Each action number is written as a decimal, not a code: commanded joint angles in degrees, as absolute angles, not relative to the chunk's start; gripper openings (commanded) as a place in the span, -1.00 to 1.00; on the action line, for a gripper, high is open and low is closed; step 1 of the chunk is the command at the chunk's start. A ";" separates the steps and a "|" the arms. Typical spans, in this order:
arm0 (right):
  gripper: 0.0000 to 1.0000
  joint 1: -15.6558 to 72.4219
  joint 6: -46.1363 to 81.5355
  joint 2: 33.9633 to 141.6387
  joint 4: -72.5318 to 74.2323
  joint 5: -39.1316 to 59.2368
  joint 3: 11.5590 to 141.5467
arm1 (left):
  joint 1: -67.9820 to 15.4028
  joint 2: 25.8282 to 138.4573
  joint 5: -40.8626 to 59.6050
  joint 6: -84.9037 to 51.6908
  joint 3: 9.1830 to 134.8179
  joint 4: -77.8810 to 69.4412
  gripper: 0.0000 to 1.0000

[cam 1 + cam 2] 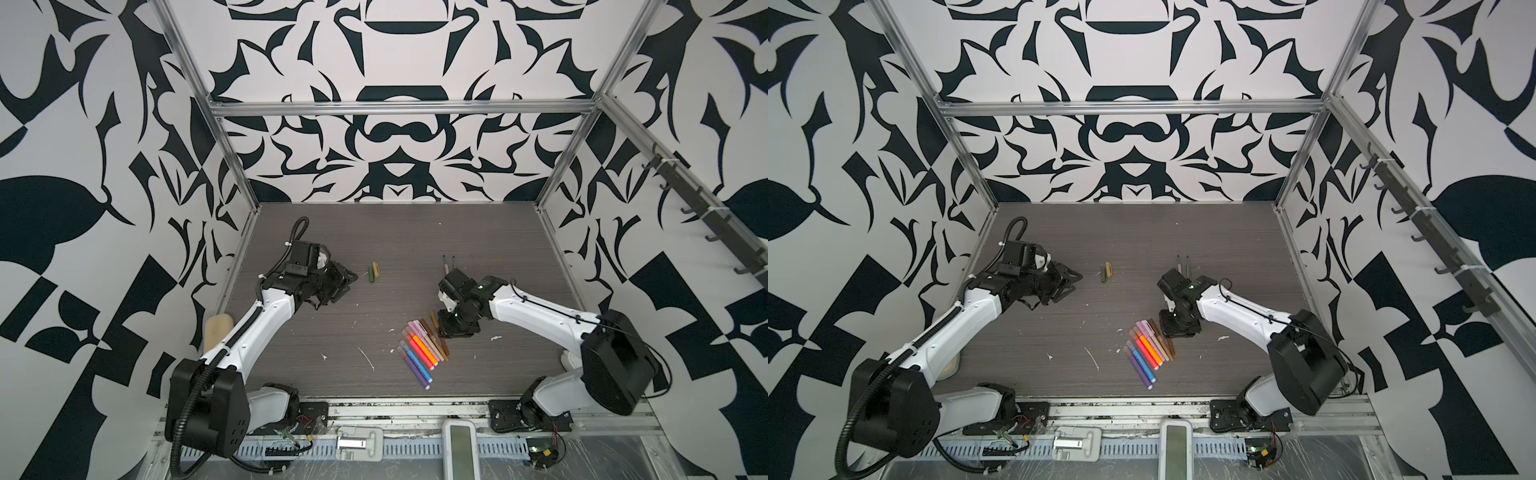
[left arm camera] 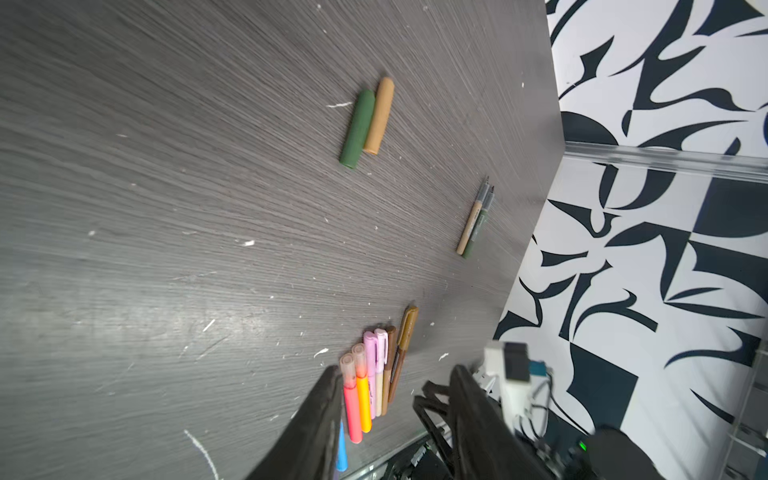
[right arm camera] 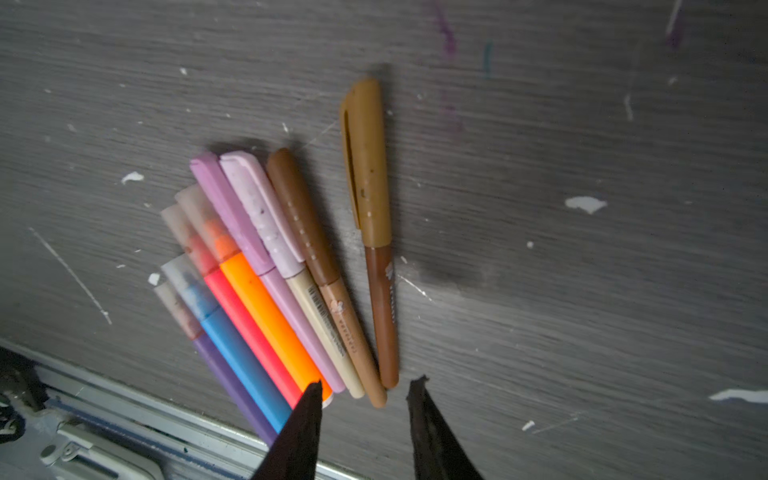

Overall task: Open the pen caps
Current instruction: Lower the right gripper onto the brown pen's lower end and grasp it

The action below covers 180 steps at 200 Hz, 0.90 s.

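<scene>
Several capped pens (image 1: 419, 345) lie fanned together right of the table's middle. In the right wrist view their caps are mustard (image 3: 365, 166), brown (image 3: 299, 208), pale pink (image 3: 262, 208), lilac (image 3: 226, 208) and clear ones on the orange, red, blue and purple pens. My right gripper (image 3: 368, 388) hovers open over the pens' butt ends, holding nothing. A loose green cap (image 2: 357, 129) and a loose tan cap (image 2: 379, 116) lie side by side further back. Two uncapped pen bodies (image 2: 473, 220) lie at the back right. My left gripper (image 2: 395, 378) is open and empty, left of the loose caps (image 1: 372, 272).
A beige pencil case (image 1: 217, 330) lies partly under the left arm by the left wall. A white oblong device (image 1: 459, 446) and a grey latch (image 1: 359, 442) sit on the front rail. White flecks dot the grey tabletop (image 1: 353, 332). Metal frame posts line the sides.
</scene>
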State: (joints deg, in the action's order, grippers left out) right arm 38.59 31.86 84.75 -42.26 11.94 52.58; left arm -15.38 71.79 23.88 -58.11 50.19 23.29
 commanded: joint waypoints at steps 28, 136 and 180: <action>-0.31 38.37 29.23 85.35 -41.24 10.81 50.90 | -16.78 70.37 23.24 -61.49 48.32 19.84 -0.10; -0.37 38.49 32.65 86.22 -37.40 13.23 45.22 | -21.35 65.92 29.89 -63.25 47.28 26.86 -0.09; -0.39 39.54 35.84 83.58 -35.73 12.51 46.10 | -21.51 65.22 29.31 -60.47 48.53 30.26 -0.08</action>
State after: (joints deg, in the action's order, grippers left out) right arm 38.83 33.28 85.67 -37.10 12.45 45.15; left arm -21.52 66.61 29.34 -62.61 47.29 26.15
